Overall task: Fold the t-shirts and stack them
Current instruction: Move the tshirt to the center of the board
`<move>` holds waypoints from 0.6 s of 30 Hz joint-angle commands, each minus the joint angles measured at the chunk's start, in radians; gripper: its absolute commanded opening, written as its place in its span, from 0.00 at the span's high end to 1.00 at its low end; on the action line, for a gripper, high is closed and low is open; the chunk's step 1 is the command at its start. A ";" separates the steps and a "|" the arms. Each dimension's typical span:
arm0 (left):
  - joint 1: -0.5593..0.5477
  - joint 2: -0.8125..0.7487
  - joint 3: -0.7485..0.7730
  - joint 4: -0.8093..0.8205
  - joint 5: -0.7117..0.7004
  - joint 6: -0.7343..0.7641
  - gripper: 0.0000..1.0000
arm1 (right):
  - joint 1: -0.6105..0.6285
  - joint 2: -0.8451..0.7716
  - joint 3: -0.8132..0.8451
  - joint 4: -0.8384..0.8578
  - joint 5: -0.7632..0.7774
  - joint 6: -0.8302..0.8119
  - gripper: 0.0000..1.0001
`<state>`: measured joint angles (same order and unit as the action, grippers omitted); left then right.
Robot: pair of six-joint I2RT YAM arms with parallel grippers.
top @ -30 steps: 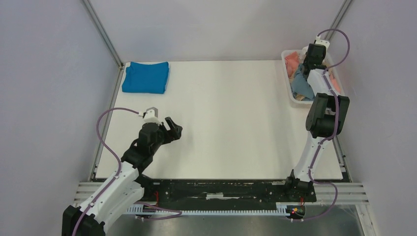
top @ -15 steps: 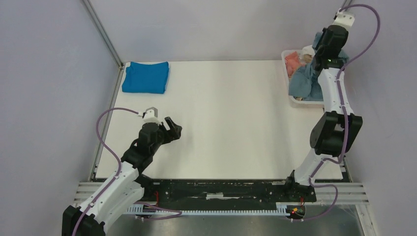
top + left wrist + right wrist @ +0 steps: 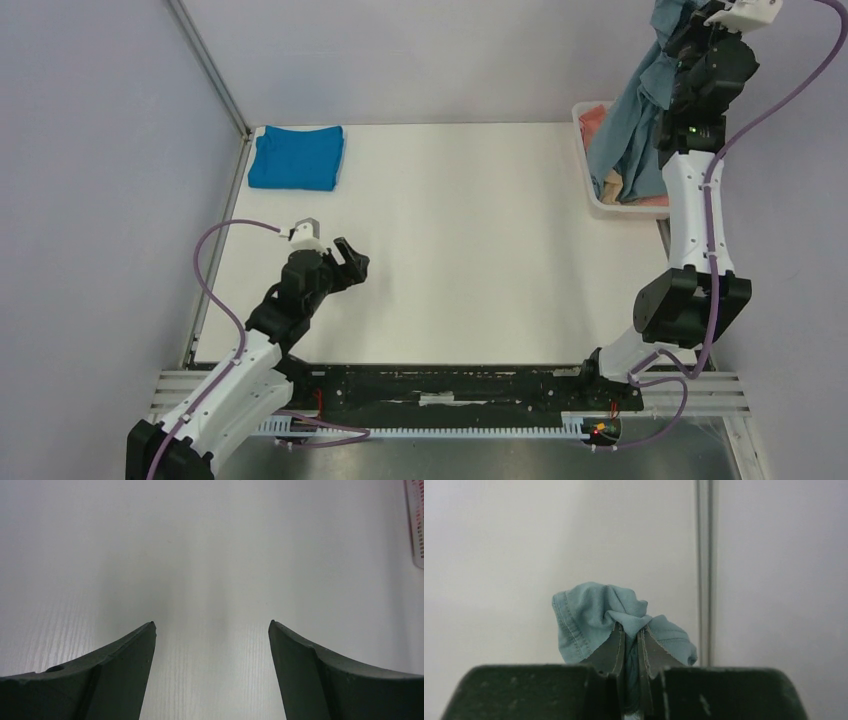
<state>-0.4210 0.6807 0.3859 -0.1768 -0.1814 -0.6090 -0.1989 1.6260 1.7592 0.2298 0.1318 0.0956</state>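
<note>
Your right gripper (image 3: pixel 631 628) pinched the grey-blue t-shirt (image 3: pixel 626 130), cloth hanging below its jaws into the tub (image 3: pixel 620 208). Your left gripper (image 3: pixel 212 624) stood spread, the folded bright blue t-shirt (image 3: pixel 297 157) well apart from its jaws.

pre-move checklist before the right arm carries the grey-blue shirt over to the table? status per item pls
1. Right claw shut on grey-blue t-shirt: ok.
2. Shirt's lower end clear of the white tub: cannot tell, they overlap in the top view.
3. No other garment lifted along with it: ok.
4. Middle of the table bare for laying out: ok.
5. Left claw open and empty: ok.
6. Folded bright blue t-shirt out of the path, far left corner: ok.
</note>
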 commanded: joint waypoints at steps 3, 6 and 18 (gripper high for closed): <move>0.003 0.006 0.030 0.036 -0.015 0.000 0.11 | 0.010 -0.059 0.081 0.218 -0.303 0.173 1.00; 0.002 -0.001 0.029 0.036 -0.015 0.000 0.11 | 0.086 -0.068 0.109 0.214 -0.346 0.160 1.00; 0.003 -0.001 0.030 0.034 -0.014 0.001 0.11 | 0.432 -0.024 0.279 0.355 -0.500 0.228 1.00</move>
<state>-0.4210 0.6853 0.3859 -0.1768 -0.1814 -0.6090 0.2039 1.6112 1.9194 0.3882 -0.2607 0.2054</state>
